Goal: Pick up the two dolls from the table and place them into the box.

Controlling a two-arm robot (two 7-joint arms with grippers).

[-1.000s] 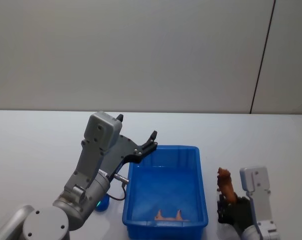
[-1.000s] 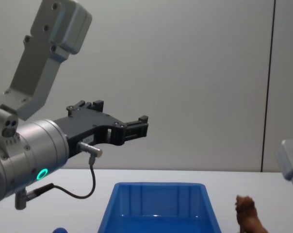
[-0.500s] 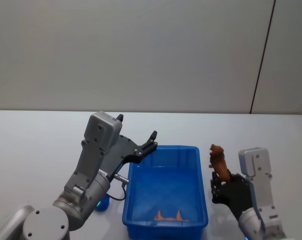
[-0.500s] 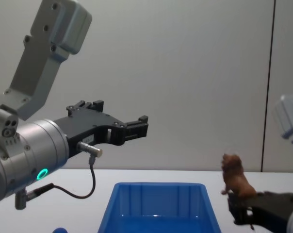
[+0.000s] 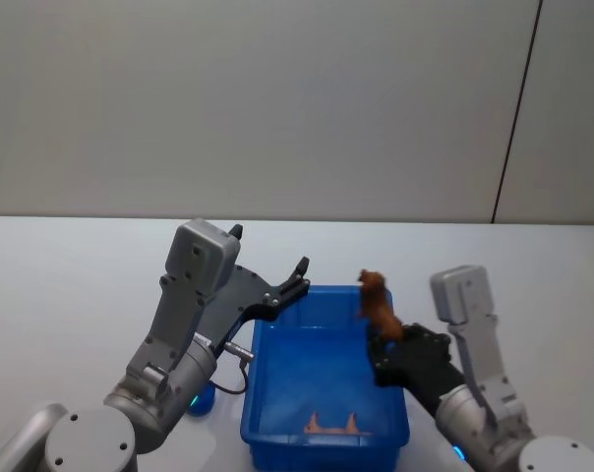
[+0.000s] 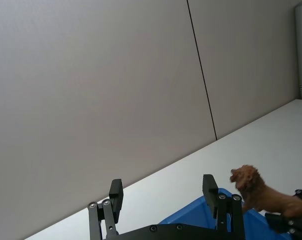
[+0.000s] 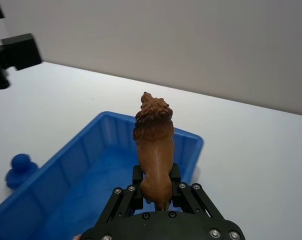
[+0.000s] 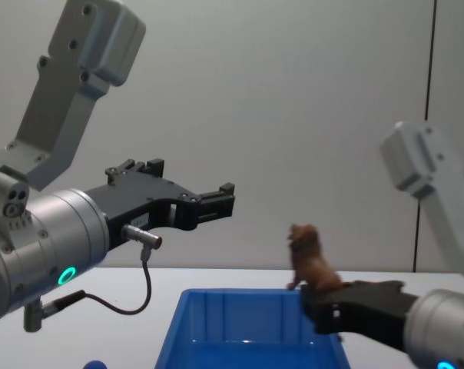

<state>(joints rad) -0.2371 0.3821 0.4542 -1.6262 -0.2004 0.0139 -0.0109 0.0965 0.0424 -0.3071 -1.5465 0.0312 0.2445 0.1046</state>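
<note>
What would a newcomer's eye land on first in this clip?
The brown lion doll, gripped upright in the right pincer above the right rim of the blue box. Next, the pale doll lying inside the box by its near wall, and the left pincer, open and empty, raised by the box's far left corner.

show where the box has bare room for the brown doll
Bare: the box floor from far wall to middle. Crowded: near wall, with the pale doll, and right rim, under the right pincer holding the brown doll.
</note>
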